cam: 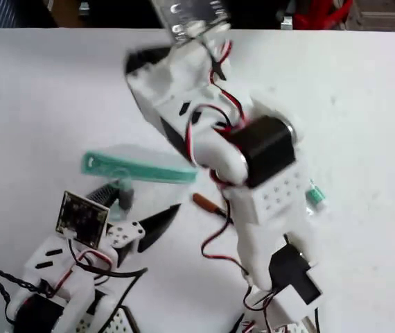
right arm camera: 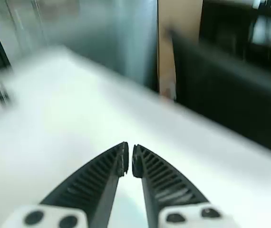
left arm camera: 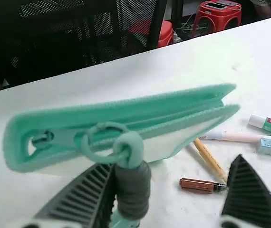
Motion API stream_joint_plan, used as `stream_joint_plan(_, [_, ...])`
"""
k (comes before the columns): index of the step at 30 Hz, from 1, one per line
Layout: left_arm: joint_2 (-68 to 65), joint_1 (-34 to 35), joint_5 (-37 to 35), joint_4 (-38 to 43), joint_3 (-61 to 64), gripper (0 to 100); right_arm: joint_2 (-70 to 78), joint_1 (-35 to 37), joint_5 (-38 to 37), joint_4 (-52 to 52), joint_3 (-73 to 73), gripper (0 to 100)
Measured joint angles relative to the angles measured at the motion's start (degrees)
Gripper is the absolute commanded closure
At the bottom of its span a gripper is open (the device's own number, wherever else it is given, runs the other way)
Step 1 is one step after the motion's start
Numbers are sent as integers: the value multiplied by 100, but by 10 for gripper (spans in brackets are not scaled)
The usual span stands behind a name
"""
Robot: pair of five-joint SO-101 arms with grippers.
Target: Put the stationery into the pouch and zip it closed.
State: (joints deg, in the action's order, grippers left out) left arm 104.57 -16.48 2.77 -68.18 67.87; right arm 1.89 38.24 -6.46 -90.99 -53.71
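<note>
A: We see a mint-green pouch, its zip ring the same mint, and a dark grey tab.

B: Agreed. We also make out a brown pen, a tan pencil, a pale pink pen and a white tube with a green label. The table is plain white.

A: We find the left gripper and the right gripper alike, with black ribbed fingers.

B: And we note white arms with black blocks and red, black and white wires.

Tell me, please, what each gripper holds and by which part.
Nothing: the left gripper stands open with the pouch's zipper pull beside one finger; the right gripper is shut empty.
</note>
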Motion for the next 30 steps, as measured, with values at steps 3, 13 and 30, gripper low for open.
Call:
stream_joint_plan(3, [0,0,0,0,0,657,0,-132,-686,-580,545,978])
stream_joint_plan(13, [0,0,0,0,0,657,-1310,-176,-3059,-721,2760,772])
stream_joint_plan(30, [0,0,0,0,0,657,-2233,1433,-3112,-721,3851,825])
